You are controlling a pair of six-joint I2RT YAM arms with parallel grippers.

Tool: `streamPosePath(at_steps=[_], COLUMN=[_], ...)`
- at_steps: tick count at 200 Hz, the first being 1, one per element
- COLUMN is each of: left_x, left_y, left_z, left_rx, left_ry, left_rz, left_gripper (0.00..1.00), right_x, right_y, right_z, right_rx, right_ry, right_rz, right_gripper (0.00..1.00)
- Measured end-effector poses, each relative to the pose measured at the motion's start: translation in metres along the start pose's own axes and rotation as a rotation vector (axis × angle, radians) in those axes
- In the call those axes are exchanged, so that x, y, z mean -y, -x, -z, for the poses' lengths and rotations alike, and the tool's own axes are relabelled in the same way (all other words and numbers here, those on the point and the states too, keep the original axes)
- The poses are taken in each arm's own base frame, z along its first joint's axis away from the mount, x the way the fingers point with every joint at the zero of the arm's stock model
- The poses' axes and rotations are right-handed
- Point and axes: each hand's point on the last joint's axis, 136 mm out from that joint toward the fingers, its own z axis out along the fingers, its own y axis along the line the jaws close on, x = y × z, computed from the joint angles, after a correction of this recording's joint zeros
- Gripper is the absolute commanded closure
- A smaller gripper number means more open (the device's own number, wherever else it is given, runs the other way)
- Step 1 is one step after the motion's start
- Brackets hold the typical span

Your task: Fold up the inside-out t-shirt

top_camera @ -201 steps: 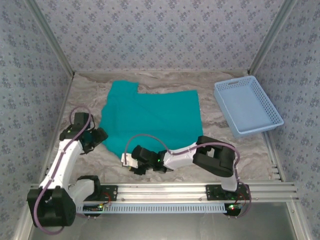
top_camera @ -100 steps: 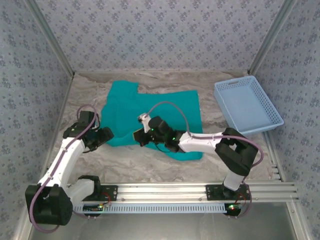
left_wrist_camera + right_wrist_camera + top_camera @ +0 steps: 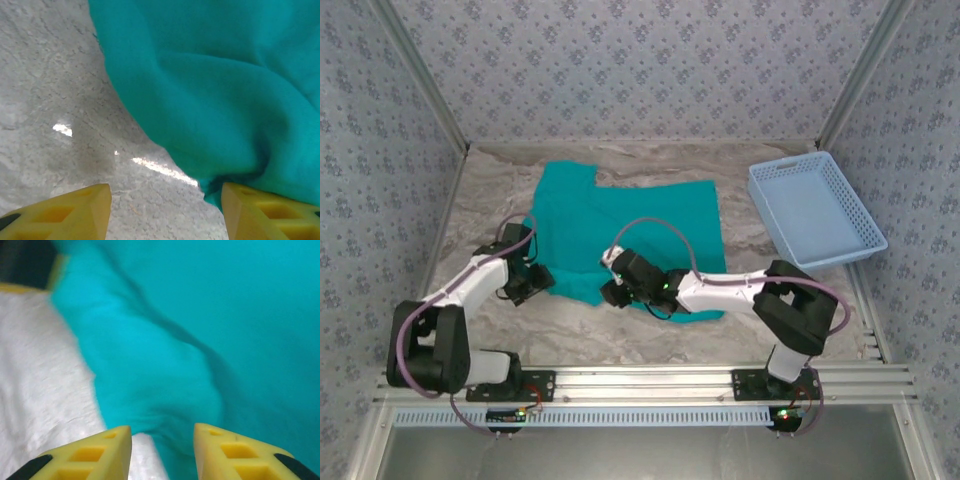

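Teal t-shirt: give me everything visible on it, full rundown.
The t-shirt is plain teal-green soft cloth. It lies spread mostly flat on the marbled table, with one short sleeve sticking out at the far left. Its near edge is rumpled, and soft folds show in both wrist views. The left end effector sits at the near-left edge, jaws apart, cloth against one finger. The right end effector is over the near edge, jaws apart above the cloth.
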Motion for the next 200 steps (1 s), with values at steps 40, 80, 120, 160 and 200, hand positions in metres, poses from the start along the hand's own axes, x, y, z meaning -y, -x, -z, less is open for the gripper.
streamPosePath(at_steps=[40, 80, 120, 160, 200], left_x=[0.011, 0.012, 0.016, 0.016, 0.019], left_y=[0.016, 0.029, 0.031, 0.039, 0.045], left_z=[0.003, -0.002, -0.005, -0.002, 0.002], left_rx=[0.029, 0.028, 0.005, 0.013, 0.02], left_ry=[-0.02, -0.018, -0.028, -0.038, -0.052], left_rz=[0.047, 0.101, 0.11, 0.133, 0.137], left_gripper=[0.75, 0.8, 0.74, 0.71, 0.69], right_x=[-0.07, -0.075, -0.047, -0.026, -0.023], right_y=[-0.006, -0.009, -0.025, -0.022, -0.024], right_z=[-0.002, -0.044, -0.064, -0.067, -0.067], right_rx=[0.015, -0.008, -0.082, -0.107, -0.108], right_ry=[0.181, 0.182, 0.119, 0.037, 0.031], right_rz=[0.554, 0.809, 0.971, 1.073, 1.123], right_gripper=[0.53, 0.53, 0.8, 1.0, 1.0])
